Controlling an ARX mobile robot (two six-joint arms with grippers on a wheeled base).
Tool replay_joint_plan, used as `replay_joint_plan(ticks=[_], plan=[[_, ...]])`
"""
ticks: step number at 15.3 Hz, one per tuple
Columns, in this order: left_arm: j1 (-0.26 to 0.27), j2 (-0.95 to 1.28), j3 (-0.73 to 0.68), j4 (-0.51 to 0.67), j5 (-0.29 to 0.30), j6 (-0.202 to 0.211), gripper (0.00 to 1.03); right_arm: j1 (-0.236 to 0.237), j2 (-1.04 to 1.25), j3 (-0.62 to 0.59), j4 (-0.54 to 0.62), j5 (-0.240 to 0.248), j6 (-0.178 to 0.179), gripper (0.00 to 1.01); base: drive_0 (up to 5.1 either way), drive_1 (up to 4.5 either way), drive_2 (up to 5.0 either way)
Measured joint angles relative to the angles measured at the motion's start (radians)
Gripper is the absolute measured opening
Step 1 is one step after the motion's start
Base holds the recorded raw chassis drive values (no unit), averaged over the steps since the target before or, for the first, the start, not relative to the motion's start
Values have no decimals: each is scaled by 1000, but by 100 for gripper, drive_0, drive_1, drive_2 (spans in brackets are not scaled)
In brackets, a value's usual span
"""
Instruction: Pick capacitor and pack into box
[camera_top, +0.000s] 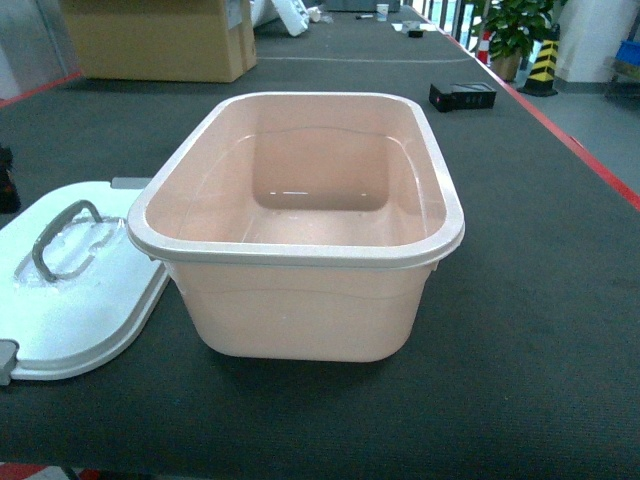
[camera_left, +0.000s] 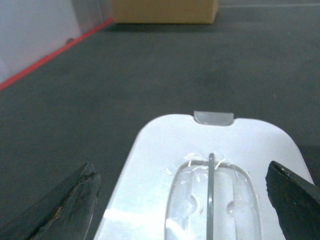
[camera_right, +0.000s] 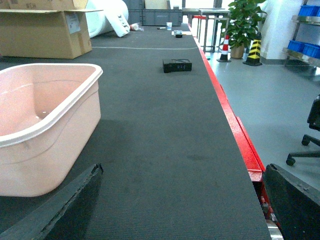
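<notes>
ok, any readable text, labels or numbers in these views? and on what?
None can be read.
Carton: a white label on its side and dark print along the top edge, both too blurred to read.
Black device on the mat: faint markings on its face, too small to read.
Box and lid: no print visible.
</notes>
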Motion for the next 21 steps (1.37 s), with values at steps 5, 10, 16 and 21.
replay_joint_plan(ticks=[5, 10, 16, 21], plan=[[10, 285, 198, -68, 127, 17, 98, 0, 0, 0, 0, 0, 0, 98, 0, 0, 0], [11, 373, 275, -92, 157, 17, 54, 0, 0, 0, 0, 0, 0, 98, 0, 0, 0], [0, 375, 293, -124, 145, 17, 2, 0, 0, 0, 0, 0, 0, 98, 0, 0, 0], [8, 318, 266, -156, 106, 16, 2, 0, 0, 0, 0, 0, 0, 98, 0, 0, 0]])
